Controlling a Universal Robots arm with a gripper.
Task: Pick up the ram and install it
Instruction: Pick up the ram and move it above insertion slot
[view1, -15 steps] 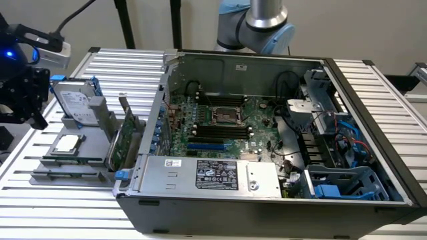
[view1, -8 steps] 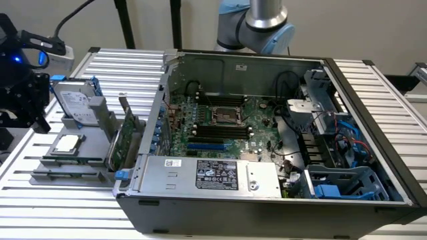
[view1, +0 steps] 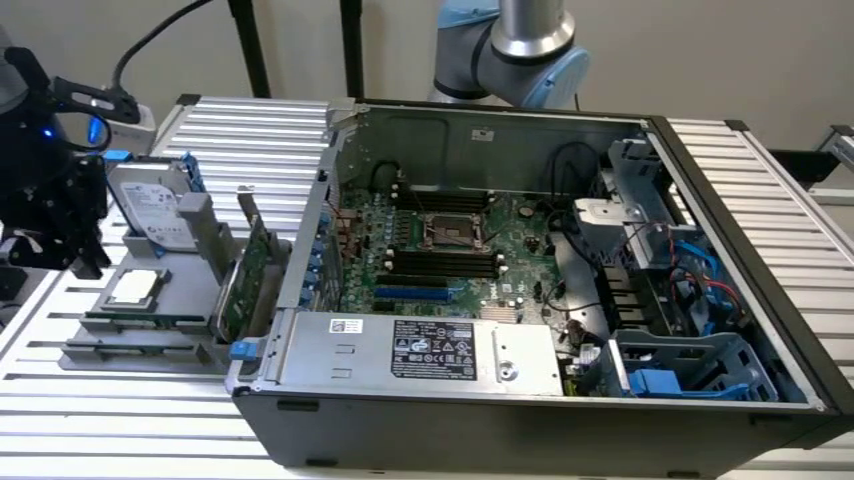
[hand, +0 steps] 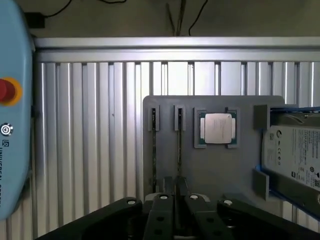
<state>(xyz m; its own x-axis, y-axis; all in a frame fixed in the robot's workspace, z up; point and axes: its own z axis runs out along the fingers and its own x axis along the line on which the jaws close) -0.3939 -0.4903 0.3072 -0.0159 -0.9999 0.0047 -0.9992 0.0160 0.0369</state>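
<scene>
In the exterior view, one black gripper (view1: 80, 262) is hanging at the exterior view's left over a grey holder (view1: 147, 335) lying on the slatted table (view1: 80, 410). The holder is carrying one hard drive (view1: 150, 205), one square processor (view1: 134, 288) and one green expansion card (view1: 247, 285) standing on edge. Beside it, one open computer case (view1: 534, 420) is showing its motherboard (view1: 441, 240). In the wrist view, the holder (hand: 210, 170) is presenting two slots, each keeping one thin stick on edge. The ram (hand: 179, 145) is sitting in the slot nearer the processor (hand: 218, 128), and a second stick (hand: 153, 150) is standing just beside it. The gripper (hand: 177, 192) is hovering in line with the ram, its two fingers (hand: 162, 212) leaving only a narrow gap and gripping nothing. The hard drive (hand: 295, 155) is lying past the processor, and one pale blue pendant (hand: 12, 125) is lying well apart.
</scene>
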